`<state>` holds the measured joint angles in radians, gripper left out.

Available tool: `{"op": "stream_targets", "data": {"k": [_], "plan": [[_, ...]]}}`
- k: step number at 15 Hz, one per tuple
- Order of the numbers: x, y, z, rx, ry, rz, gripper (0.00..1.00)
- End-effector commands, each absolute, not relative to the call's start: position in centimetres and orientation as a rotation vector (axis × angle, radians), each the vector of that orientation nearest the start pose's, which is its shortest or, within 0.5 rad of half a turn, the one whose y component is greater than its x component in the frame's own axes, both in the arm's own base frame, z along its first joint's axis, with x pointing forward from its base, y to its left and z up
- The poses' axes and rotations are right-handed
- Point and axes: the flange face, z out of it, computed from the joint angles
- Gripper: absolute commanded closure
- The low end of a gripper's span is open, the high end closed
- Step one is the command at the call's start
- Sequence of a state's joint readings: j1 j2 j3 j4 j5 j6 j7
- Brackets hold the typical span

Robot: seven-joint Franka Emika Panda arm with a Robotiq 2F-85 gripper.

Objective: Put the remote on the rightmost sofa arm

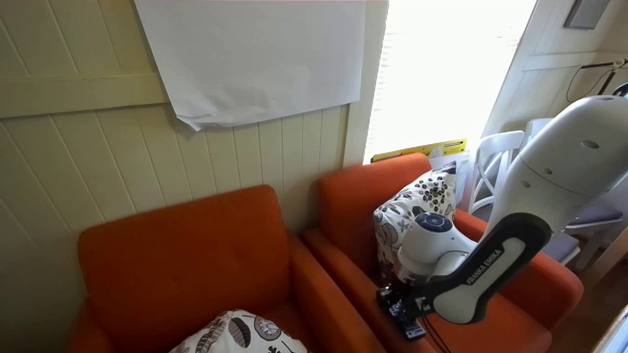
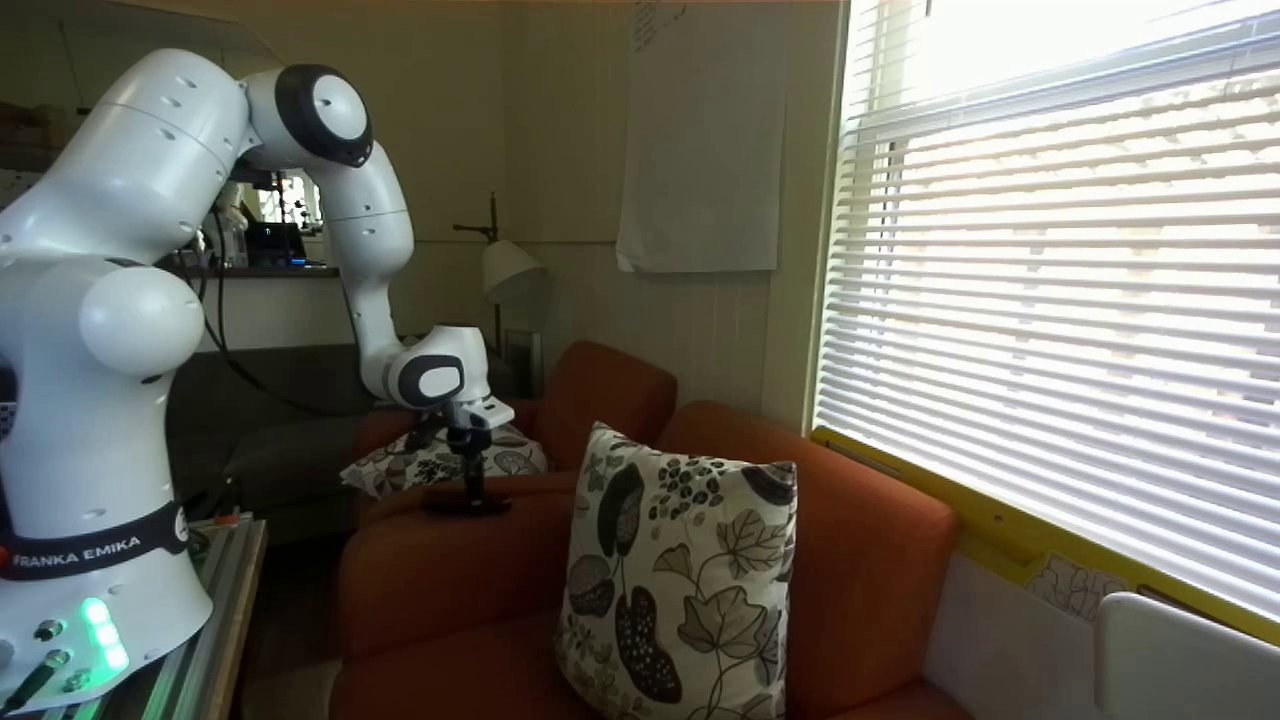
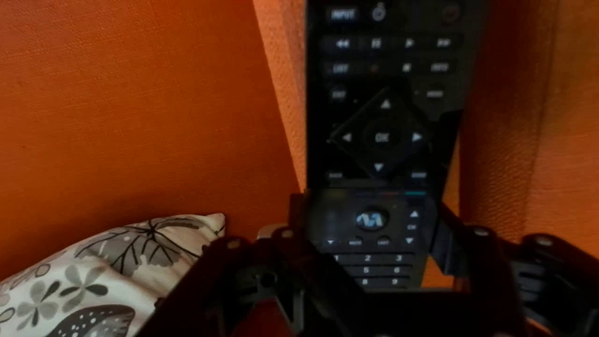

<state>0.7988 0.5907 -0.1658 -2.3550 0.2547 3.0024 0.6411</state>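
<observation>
Wrist view: we see the gripper (image 3: 374, 224) pinching the remote (image 3: 383, 117) by its sides; in both exterior views the remote is over a sofa arm (image 2: 430, 560), whether touching we cannot tell.

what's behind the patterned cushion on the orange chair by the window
The orange backrest shows partly behind the cushion; its covered portion, and anything tucked between, can't be seen.
</observation>
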Motion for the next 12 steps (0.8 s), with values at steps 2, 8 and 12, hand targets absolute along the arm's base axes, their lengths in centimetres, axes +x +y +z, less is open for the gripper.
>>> {"op": "stream_targets", "data": {"k": [2,8,12], "plan": [[40.8,24.5,15.7,-3.149,0.147,-0.137,0.64],[43.9,15.7,22.5,-3.322,0.077,-0.238,0.64],[45.9,12.9,23.1,-3.355,0.061,-0.253,0.39]]}}
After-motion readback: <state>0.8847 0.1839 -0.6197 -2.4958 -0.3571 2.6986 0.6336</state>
